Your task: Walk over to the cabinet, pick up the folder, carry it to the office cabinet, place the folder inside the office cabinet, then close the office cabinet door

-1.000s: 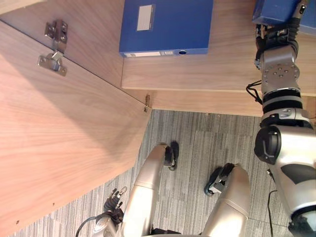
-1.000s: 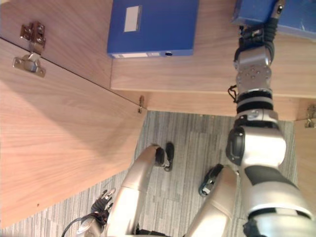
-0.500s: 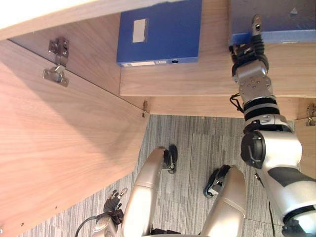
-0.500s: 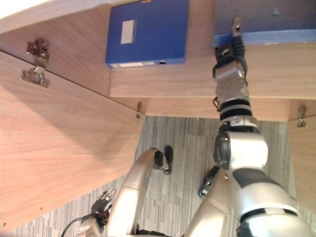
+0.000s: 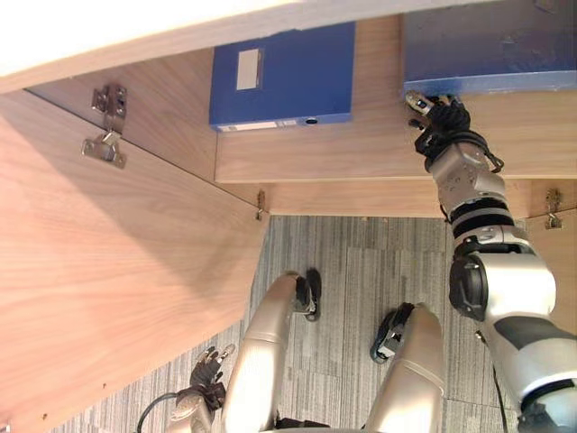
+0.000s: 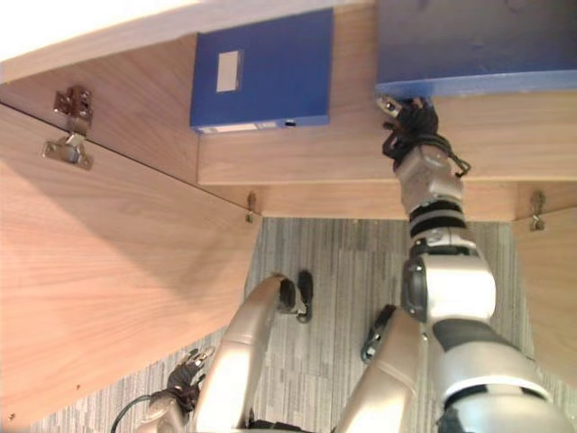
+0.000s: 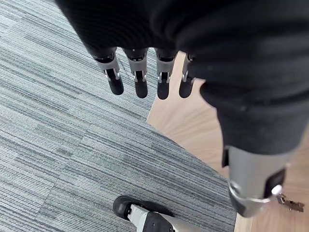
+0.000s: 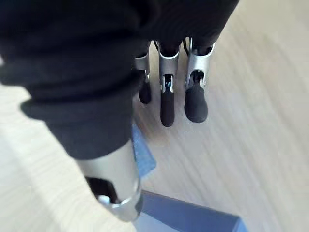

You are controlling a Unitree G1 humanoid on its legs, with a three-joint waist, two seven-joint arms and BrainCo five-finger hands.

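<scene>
Office cabinet shelf point(image 5: 361, 149) open to view, pale wood; all places below taken from this shelf.

Blue folder point(image 5: 487, 41) lies flat on the shelf at its right end, near edge facing out; a labelled box file point(image 5: 284, 72), also blue with a white label on top, lies flat on the shelf toward its left end, well apart from the folder.

Right hand point(image 5: 439, 122) reaches onto the shelf just at the folder's near edge; its fingers point(image 8: 195, 99) are straight and relaxed over bare wood, holding nothing; the folder's corner lies just beside the thumb; whether the hand touches the folder cannot be told.

Cabinet door point(image 5: 108, 289) stands swung wide open to the left of the shelf; a metal hinge point(image 5: 106, 126) sits on its inner edge above shelf level.

Left hand point(image 5: 207, 368) hangs low, well below the shelf, beside the open door's lower edge; fingers point(image 7: 137, 79) straight, empty, over grey striped carpet point(image 5: 361, 271).
</scene>
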